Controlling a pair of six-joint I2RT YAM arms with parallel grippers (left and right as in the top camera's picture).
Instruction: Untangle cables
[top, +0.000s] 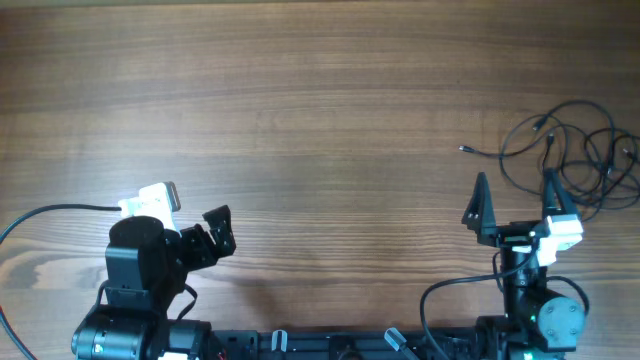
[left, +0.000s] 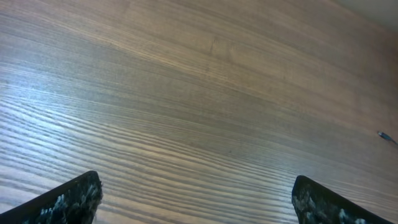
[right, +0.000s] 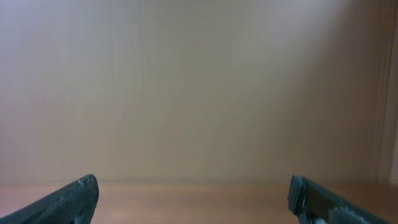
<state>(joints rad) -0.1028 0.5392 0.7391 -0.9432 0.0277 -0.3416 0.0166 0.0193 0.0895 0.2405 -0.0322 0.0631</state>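
The cables (top: 570, 150) are thin dark wires looped in a loose tangle at the far right of the wooden table (top: 320, 100), with one silvery plug tip (top: 463, 149) stretched out to the left. My right gripper (top: 515, 192) is open and empty, just in front of the tangle. My left gripper (top: 196, 218) is open and empty at the front left, far from the cables. In the left wrist view only a small plug tip (left: 384, 135) shows at the right edge. The right wrist view shows its fingers (right: 193, 193) apart and no cable.
A thicker black arm cable (top: 50, 215) curves along the table's left front. The arm bases (top: 140, 300) stand along the front edge.
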